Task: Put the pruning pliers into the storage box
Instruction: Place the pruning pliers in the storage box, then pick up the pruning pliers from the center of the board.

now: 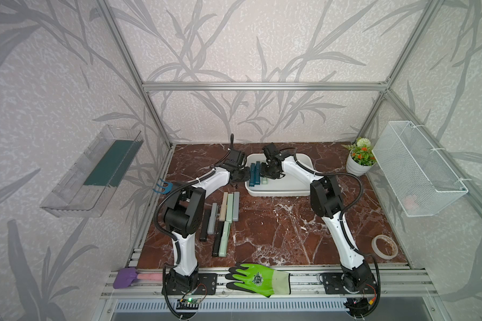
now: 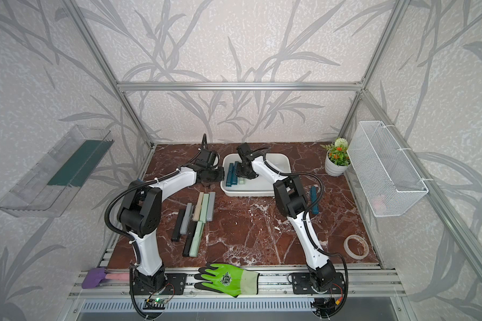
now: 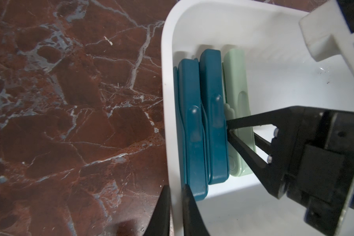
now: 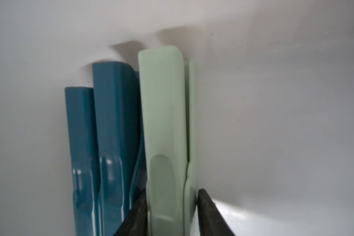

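In both top views we see the storage box (image 1: 276, 191) near the back of the red marble table (image 1: 276, 236), both arms reaching to it, and a cluster of loose pliers (image 1: 229, 207) in beige, pale green, grey and black lying side by side on the table in front of the box, nearer the left arm. In a top view a lone teal pliers (image 2: 314, 200) lies on the table just to the right of the right arm's elbow; we do not find it in both top views. Only the wrist views show the grips. In the left wrist view the left gripper (image 3: 175, 196) has one finger outside and one inside the box's side wall, pinched narrow on it. In the right wrist view the right gripper (image 4: 171, 192) straddles the pale green pliers (image 4: 164, 132), which lies flat on the box floor. One finger is against its side and a thin dark gap shows at the other, so we read the jaws as parted, not clamped. Beside it, packed against the wall, sit two dark teal pliers (image 3: 213, 122). Each is a slim closed bar with rounded ends and a raised oval tab.
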### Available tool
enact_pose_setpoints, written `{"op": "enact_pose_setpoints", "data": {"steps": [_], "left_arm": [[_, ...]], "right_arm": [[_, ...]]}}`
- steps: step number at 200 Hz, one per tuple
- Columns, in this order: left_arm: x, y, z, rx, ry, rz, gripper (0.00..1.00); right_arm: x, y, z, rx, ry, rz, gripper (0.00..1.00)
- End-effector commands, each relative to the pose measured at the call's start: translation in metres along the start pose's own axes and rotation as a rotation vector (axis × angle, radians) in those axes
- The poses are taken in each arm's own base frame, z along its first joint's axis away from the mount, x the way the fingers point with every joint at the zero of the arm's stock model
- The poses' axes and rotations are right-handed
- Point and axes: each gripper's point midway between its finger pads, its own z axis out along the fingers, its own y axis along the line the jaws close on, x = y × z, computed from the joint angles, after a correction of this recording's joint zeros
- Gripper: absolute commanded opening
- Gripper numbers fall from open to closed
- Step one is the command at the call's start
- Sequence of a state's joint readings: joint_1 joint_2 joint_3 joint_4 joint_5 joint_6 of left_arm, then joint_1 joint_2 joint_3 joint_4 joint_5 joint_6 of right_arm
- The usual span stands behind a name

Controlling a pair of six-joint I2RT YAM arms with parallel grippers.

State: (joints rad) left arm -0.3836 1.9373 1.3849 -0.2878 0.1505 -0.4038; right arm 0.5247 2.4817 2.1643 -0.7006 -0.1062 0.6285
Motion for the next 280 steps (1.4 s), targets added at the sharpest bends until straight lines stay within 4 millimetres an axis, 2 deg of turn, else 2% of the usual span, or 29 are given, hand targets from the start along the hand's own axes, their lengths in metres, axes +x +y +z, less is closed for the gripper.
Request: {"op": "enact_pose_setpoints", "data": {"steps": [1, 31, 83, 157, 180, 212, 226, 246, 256, 278, 280], "left_arm": [[0.002, -0.001, -0.002, 0.003, -0.003, 0.007, 0.13], [0.003, -0.003, -0.001, 0.011, 0.0, 0.008, 0.13], [0.002, -0.004, -0.003, 0.012, -0.001, 0.013, 0.13], [0.0, -0.005, -0.003, 0.017, -0.003, 0.017, 0.13], [0.0, -0.006, -0.004, 0.018, 0.002, 0.02, 0.13], [0.0, -0.005, -0.004, 0.011, 0.002, 0.027, 0.12], [-0.001, -0.005, -0.005, 0.014, -0.001, 0.025, 0.12], [-0.002, -0.006, -0.005, 0.008, -0.004, 0.029, 0.12], [-0.002, -0.004, -0.005, 0.001, -0.003, 0.033, 0.12], [0.001, -0.003, -0.006, -0.009, 0.003, 0.038, 0.12], [0.001, -0.002, -0.007, -0.009, 0.001, 0.037, 0.12]], "right_arm": [[-0.006, 0.005, -0.007, -0.032, -0.008, 0.007, 0.33], [-0.004, 0.006, 0.002, -0.048, 0.006, 0.051, 0.29], [-0.01, 0.007, -0.003, -0.039, -0.013, 0.03, 0.3], [-0.035, 0.011, -0.04, -0.052, -0.066, -0.025, 0.39], [-0.039, 0.016, -0.06, -0.063, -0.074, -0.05, 0.39], [-0.048, 0.013, -0.121, -0.055, -0.138, -0.143, 0.38], [-0.046, 0.0, -0.147, -0.029, -0.153, -0.184, 0.39], [-0.031, -0.033, -0.177, 0.007, -0.165, -0.227, 0.39], [-0.021, -0.055, -0.19, 0.035, -0.177, -0.236, 0.39], [0.013, -0.123, -0.212, 0.148, -0.159, -0.171, 0.42], [0.015, -0.128, -0.22, 0.151, -0.171, -0.159, 0.42]]}}
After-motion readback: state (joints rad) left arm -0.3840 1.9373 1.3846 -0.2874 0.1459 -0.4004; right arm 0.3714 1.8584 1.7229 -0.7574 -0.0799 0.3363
